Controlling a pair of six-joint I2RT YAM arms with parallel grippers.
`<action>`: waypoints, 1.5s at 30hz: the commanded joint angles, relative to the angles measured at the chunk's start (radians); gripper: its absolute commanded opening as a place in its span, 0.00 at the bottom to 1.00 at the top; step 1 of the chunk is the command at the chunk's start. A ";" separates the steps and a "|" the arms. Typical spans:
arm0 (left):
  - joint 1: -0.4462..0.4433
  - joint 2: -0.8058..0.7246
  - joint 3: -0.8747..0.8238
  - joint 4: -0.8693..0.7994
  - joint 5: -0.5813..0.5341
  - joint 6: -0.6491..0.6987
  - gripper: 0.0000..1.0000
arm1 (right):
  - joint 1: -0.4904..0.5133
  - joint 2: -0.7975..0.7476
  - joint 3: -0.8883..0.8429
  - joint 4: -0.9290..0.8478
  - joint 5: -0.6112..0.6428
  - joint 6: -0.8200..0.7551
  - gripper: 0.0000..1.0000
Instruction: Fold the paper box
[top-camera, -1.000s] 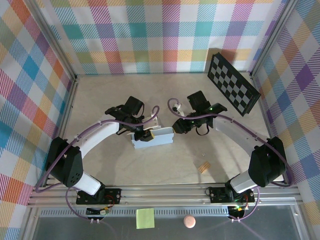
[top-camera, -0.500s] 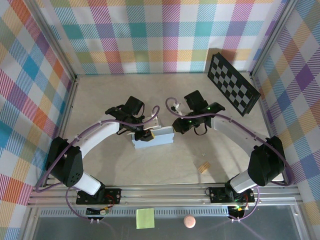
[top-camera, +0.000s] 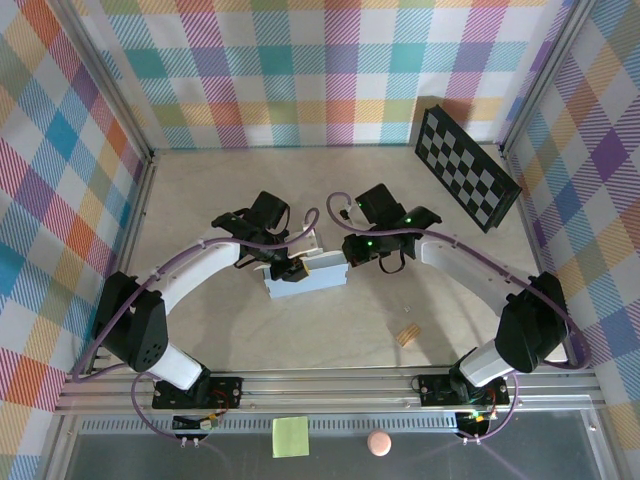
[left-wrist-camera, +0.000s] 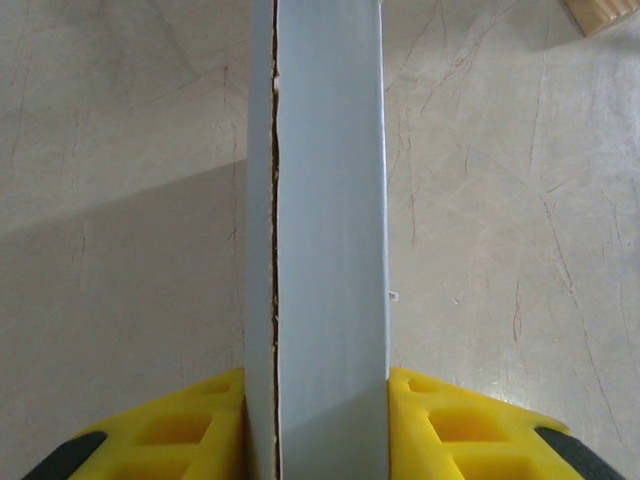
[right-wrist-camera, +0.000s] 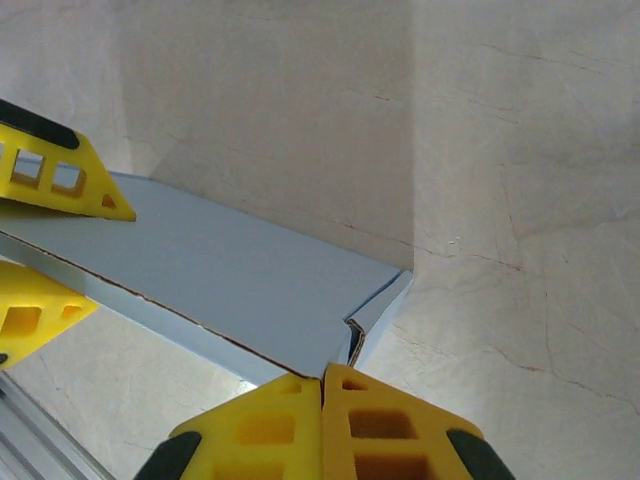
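Cardboard in pale grey, the paper box (top-camera: 306, 278) lies near the middle of the table (top-camera: 200, 210), its long side running left to right. We see our left pincer (top-camera: 288, 270) clamped on the box's left part, with a yellow finger (left-wrist-camera: 190, 425) pressed against each side of its thin body. Our right pincer (right-wrist-camera: 322, 395) has its fingers pressed together, their tips just at the box's right end, beside a small flap (right-wrist-camera: 375, 305) that sits slightly loose. We see a checkerboard panel (top-camera: 466, 167) at the far right, well apart.
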 joint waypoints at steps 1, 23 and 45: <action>-0.029 0.045 0.003 0.002 0.011 -0.015 0.35 | 0.034 -0.017 -0.018 0.051 -0.063 0.098 0.06; -0.038 0.044 0.004 -0.005 0.006 -0.012 0.35 | 0.052 -0.033 -0.077 0.134 0.046 0.112 0.14; -0.044 -0.018 0.030 0.110 -0.106 -0.163 0.52 | 0.062 -0.028 -0.116 0.115 0.197 0.093 0.06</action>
